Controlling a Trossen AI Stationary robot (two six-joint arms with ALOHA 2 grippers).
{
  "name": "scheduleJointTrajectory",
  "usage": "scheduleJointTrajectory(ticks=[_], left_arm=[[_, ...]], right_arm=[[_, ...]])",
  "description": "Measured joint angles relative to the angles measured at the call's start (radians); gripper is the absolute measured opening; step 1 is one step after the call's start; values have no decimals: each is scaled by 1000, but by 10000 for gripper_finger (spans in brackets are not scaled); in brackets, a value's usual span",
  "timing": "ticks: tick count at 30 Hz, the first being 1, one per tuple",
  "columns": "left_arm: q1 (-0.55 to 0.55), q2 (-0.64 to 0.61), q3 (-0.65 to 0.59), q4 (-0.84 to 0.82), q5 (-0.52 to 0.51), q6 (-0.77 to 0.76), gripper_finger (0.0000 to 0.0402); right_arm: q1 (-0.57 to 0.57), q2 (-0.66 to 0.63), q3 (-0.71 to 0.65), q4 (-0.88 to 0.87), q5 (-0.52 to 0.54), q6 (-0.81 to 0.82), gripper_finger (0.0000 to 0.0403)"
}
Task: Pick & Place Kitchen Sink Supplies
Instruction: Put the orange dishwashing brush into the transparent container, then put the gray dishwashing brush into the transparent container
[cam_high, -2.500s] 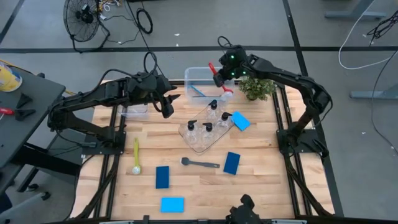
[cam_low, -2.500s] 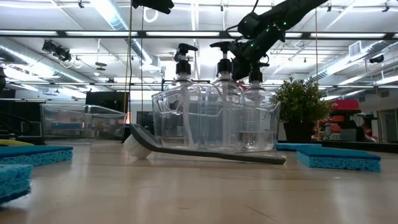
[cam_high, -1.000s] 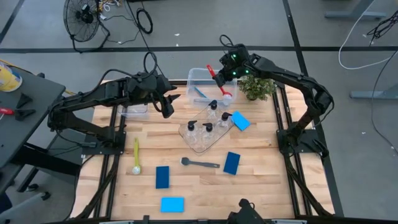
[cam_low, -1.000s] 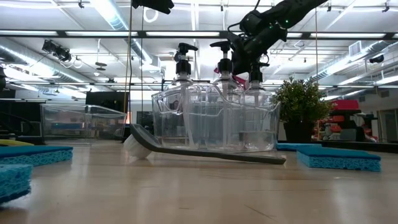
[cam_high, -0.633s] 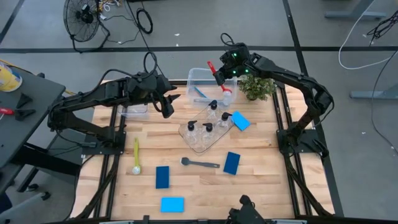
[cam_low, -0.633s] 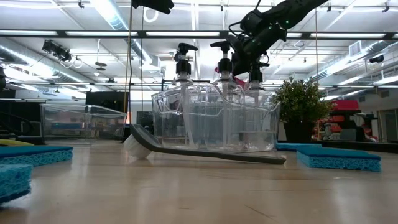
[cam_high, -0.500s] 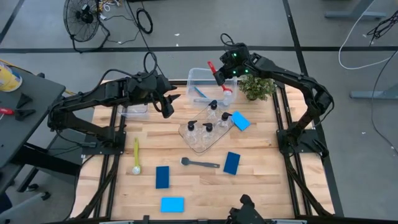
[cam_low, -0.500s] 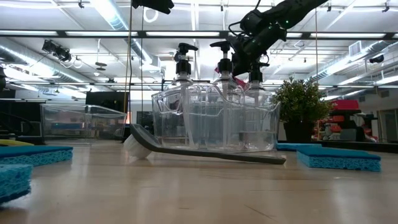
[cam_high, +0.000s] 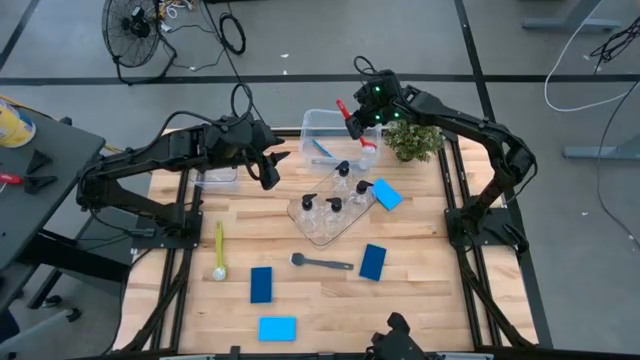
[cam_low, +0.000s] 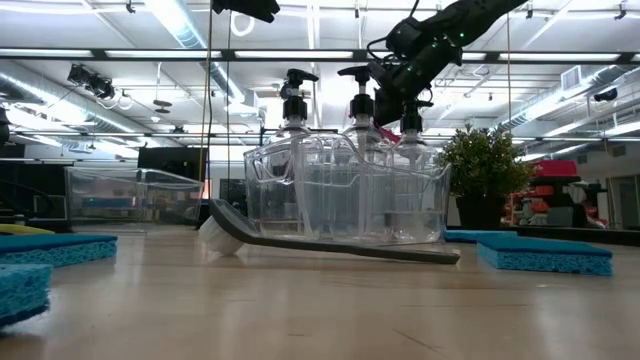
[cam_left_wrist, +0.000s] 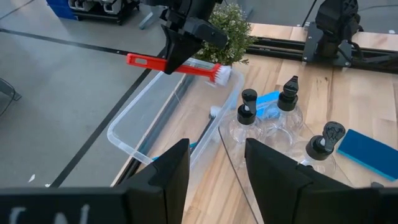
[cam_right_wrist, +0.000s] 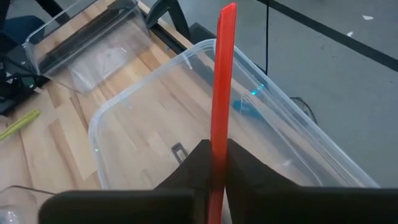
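My right gripper (cam_high: 357, 118) is shut on a red brush (cam_high: 343, 105) with a white head (cam_high: 367, 150). It hangs over the right end of a clear bin (cam_high: 312, 122) at the table's far edge. A blue brush (cam_high: 320, 149) lies inside that bin. My left gripper (cam_high: 268, 172) waits open to the bin's left, holding nothing. Small pump bottles (cam_high: 335, 206) stand in a clear tray (cam_high: 322, 232). On the table lie blue sponges (cam_high: 373, 262), a grey brush (cam_high: 322, 263) and a yellow-green brush (cam_high: 219, 250). My right gripper pinches the red brush's handle (cam_right_wrist: 218, 134) between its two fingers. It holds near the handle's middle, between the free end (cam_left_wrist: 134, 60) and the white head (cam_left_wrist: 222, 74). The fingers come from above and lie across the handle. The brush is lifted clear and almost level over the bin.
A small green plant (cam_high: 412, 140) stands just right of the bin, close under my right arm. A second clear bin (cam_high: 217, 180) sits at the far left. More sponges (cam_high: 261, 284) (cam_high: 277, 328) lie near the near edge, and a light-blue one (cam_high: 387, 194) lies beside the tray.
My right gripper, still shut on the red brush, has stayed in place above the bin.
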Motion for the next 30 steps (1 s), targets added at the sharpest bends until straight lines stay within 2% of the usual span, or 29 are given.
scheduleJointTrajectory(ticks=[15, 22, 30], left_arm=[[0, 0, 0, 0, 0, 0, 161], [0, 0, 0, 0, 3, 0, 161], [-1, 0, 0, 0, 6, 0, 161]], right_arm=[[0, 0, 0, 6, 0, -30, 129], [27, -62, 0, 52, -2, -101, 136], [109, -205, 0, 34, -2, -140, 137]])
